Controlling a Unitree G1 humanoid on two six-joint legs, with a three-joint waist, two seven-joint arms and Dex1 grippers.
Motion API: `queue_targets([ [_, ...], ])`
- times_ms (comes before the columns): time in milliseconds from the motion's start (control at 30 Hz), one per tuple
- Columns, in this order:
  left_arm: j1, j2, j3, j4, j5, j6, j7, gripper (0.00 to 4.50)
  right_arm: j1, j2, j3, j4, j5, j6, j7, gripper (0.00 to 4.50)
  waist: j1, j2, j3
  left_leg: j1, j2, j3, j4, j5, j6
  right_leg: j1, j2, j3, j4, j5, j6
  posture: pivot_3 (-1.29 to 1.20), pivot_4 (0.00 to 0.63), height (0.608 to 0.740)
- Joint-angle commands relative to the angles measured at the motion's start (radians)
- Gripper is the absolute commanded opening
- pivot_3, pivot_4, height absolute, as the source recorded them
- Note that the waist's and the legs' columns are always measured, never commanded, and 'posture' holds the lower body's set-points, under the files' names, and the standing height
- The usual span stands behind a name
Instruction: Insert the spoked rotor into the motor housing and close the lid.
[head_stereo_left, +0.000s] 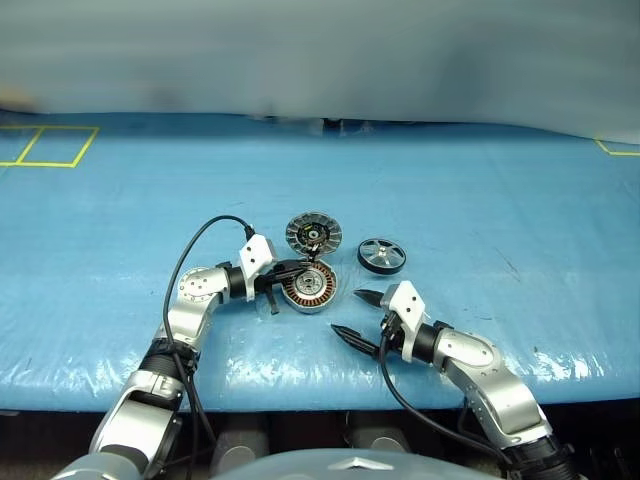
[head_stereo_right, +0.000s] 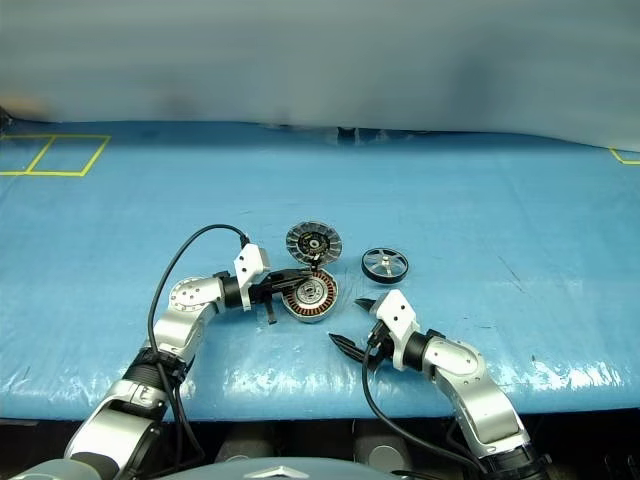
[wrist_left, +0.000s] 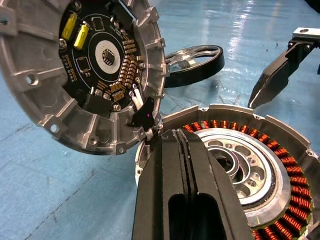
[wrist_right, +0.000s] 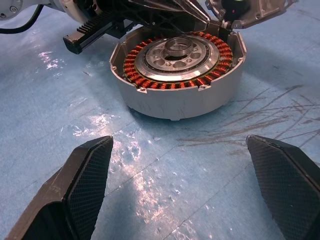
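- Bracing the motor housing (head_stereo_left: 308, 289) at its 11 o'clock edge: left gripper (head_stereo_left: 290, 272) clenched, fingers pressed flat together on the rim beside the hinge, probably to steady the case for loading.
- Propped open at the housing's 12 o'clock, the lid (head_stereo_left: 313, 235), circuit-board face tilted toward the camera, leaving copper windings and silver centre exposed.
- Lying flat on the blue table cover (head_stereo_left: 480, 190) at roughly 2 o'clock from the housing, just apart: the spoked rotor (head_stereo_left: 381, 255), untouched, not yet inserted.
- Waiting at about 4 o'clock of the housing, right gripper (head_stereo_left: 354, 314) spread wide, empty, aimed at the housing wall, likely ready to fetch the rotor.
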Motion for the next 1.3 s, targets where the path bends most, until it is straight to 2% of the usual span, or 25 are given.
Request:
queue_targets([
  [33,-0.009,0.000,-0.006,-0.016,-0.006,-0.008,-0.025,0.02,-0.007,0.004,-0.001,-0.019,0.001,-0.025,0.000,4.50,0.000,0.000,0.000,0.000,0.000,0.000,0.000,0.000,0.000,0.000,0.000,0.000,0.000,0.000,0.000,0.00,0.150,0.740],
  [233,0.002,0.003,0.003,-0.036,-0.031,0.012,-0.063,0.02,-0.008,0.004,-0.002,-0.016,-0.001,-0.027,-0.004,4.50,0.000,0.000,0.000,0.000,0.000,0.000,0.000,0.000,0.000,0.000,0.000,0.000,0.000,0.000,0.000,0.00,0.150,0.740],
  [533,0.006,-0.006,0.037,-0.031,-0.038,-0.021,-0.021,0.02,-0.012,0.003,-0.003,-0.010,-0.002,-0.029,0.000,4.50,0.000,0.000,0.000,0.000,0.000,0.000,0.000,0.000,0.000,0.000,0.000,0.000,0.000,0.001,0.001,0.00,0.150,0.740],
  [1067,0.010,-0.009,-0.004,-0.042,-0.035,-0.003,-0.065,0.02,-0.011,0.005,0.001,-0.007,-0.003,-0.031,0.000,4.50,0.000,0.000,0.000,0.000,0.000,0.000,0.000,0.000,0.000,0.000,0.000,0.000,0.000,0.001,0.002,0.00,0.150,0.740],
  [1233,0.007,0.000,-0.025,-0.040,-0.005,-0.008,-0.065,0.02,-0.008,0.006,0.003,-0.009,-0.003,-0.034,-0.002,4.50,0.000,0.000,0.000,0.000,0.000,0.000,0.000,0.000,0.000,0.000,0.000,0.000,0.000,0.001,0.002,0.00,0.150,0.740],
  [1300,0.001,0.023,-0.054,-0.026,0.054,-0.013,-0.047,0.02,-0.007,0.007,0.004,-0.009,-0.003,-0.034,-0.003,4.50,0.000,0.000,0.000,0.000,0.000,0.000,0.000,0.000,0.000,0.000,0.000,0.000,0.000,0.001,0.002,0.00,0.150,0.740],
])
